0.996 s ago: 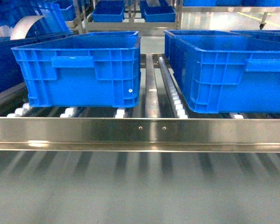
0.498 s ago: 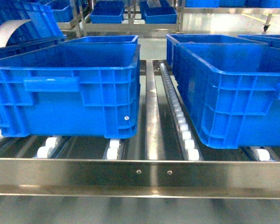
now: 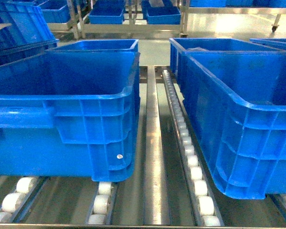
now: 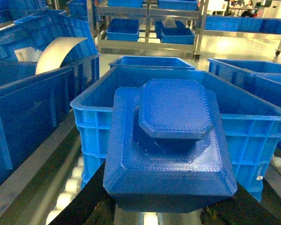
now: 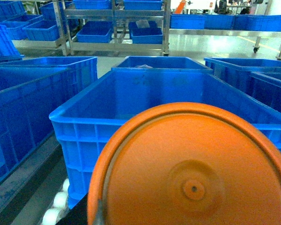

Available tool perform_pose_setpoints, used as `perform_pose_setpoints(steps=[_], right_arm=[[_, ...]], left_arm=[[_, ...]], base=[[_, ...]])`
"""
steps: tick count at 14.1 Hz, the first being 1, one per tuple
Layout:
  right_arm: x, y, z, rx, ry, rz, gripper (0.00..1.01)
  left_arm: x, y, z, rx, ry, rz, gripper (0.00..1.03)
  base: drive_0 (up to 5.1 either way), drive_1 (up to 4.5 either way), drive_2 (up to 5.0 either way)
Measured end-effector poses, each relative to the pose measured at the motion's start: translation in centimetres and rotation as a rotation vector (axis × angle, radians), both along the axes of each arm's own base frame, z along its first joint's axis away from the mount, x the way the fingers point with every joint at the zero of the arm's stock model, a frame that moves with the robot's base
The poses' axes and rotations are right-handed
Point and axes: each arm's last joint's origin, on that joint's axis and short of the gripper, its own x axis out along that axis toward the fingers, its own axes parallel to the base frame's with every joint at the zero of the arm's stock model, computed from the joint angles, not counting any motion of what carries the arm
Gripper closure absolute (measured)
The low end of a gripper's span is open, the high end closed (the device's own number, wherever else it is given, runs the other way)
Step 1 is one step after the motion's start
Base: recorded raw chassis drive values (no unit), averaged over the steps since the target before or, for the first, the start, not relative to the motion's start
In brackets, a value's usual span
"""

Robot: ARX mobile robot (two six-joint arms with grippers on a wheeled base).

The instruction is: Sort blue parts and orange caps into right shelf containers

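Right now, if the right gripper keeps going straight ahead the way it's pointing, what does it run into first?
Probably the near wall or rim of the blue crate directly ahead. The orange cap it carries fills the lower view, so the cap would likely touch first. Depth is unclear; it may pass over the rim instead.

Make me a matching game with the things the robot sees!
Things:
1. blue part
2. orange cap
3. rollers
4. left crate

Clues:
A. white, in a row between the crates
B. round, close up in the right wrist view
C. stepped block, close up in the left wrist view
D. big, open on top, sits on rollers

Pairs: 1-C, 2-B, 3-A, 4-D
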Motion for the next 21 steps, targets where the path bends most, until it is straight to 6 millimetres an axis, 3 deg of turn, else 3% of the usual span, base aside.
perform_pose_setpoints(steps=[21], right_arm=[[0.00,0.00,0.01,0.000,-0.001,0.000,0.57]], left_arm=[[0.00,0.00,0.00,0.000,0.000,-0.001,0.63]], base=[[0.0,0.00,0.0]])
